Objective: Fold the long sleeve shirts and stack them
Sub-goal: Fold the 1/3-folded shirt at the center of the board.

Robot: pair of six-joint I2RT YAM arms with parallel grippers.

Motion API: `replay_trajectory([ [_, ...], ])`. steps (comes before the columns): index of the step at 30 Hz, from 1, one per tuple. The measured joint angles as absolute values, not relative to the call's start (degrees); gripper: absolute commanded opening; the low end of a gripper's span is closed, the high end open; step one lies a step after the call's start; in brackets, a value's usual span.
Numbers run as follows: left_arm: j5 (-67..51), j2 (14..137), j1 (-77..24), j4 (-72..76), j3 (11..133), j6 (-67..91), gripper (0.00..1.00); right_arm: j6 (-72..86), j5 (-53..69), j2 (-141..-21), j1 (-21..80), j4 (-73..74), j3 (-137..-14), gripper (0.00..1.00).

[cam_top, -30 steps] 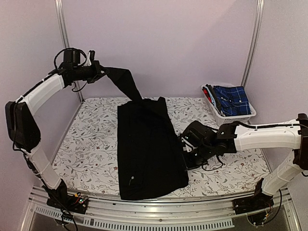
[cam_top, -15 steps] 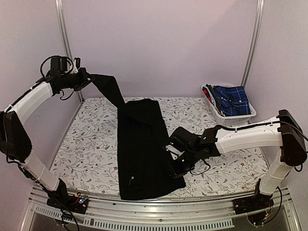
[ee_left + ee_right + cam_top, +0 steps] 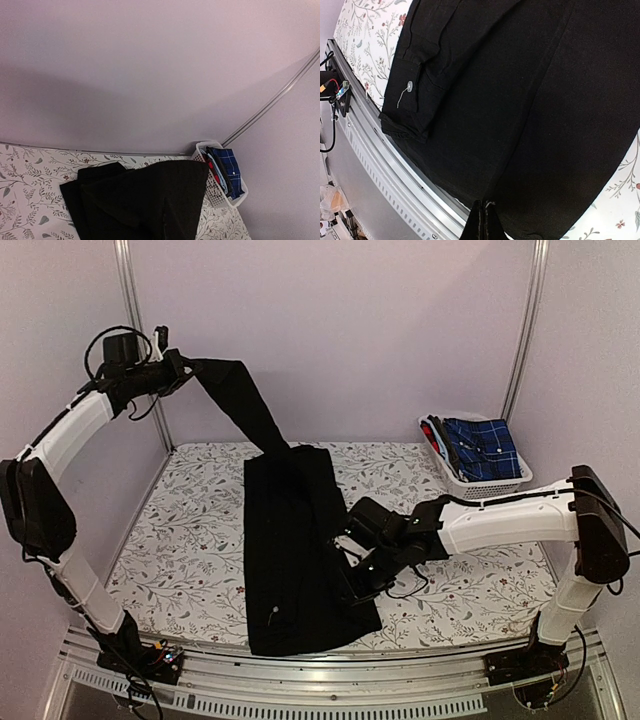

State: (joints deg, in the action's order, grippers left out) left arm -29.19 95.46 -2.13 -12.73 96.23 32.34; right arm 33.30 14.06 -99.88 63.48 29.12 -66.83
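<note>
One black shirt (image 3: 295, 560) on floral tablecloth (image 3: 190, 540), lilac walls (image 3: 350, 340), metal posts (image 3: 525, 330)

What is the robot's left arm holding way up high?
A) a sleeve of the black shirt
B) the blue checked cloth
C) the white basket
A: the left fingers pinch the black shirt by its sleeve, raised high in the air, while the basket with the blue checked cloth sits at the back right.
</note>
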Motion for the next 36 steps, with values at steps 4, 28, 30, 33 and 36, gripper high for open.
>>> replay_trajectory([
  [4,-30.8,97.6,-2.3,-12.2,98.8,32.4,0.0,33.4,13.8,-100.0,63.5,29.1,-66.8,0.0],
  [28,-29.6,100.2,-2.2,-14.5,99.7,31.0,0.0,30.6,19.2,-103.1,64.4,26.2,-68.7,0.0],
  [30,-29.6,100.2,-2.2,-14.5,99.7,31.0,0.0,30.6,19.6,-103.6,64.6,25.7,-68.7,0.0],
  [33,-30.1,100.2,-2.2,-14.4,99.4,31.0,0.0,30.6,20.1,-104.3,64.7,25.0,-68.6,0.02],
  [36,-30.7,100.1,-2.2,-14.0,97.7,31.0,0.0,30.5,20.3,-104.8,64.8,24.2,-68.2,0.11],
])
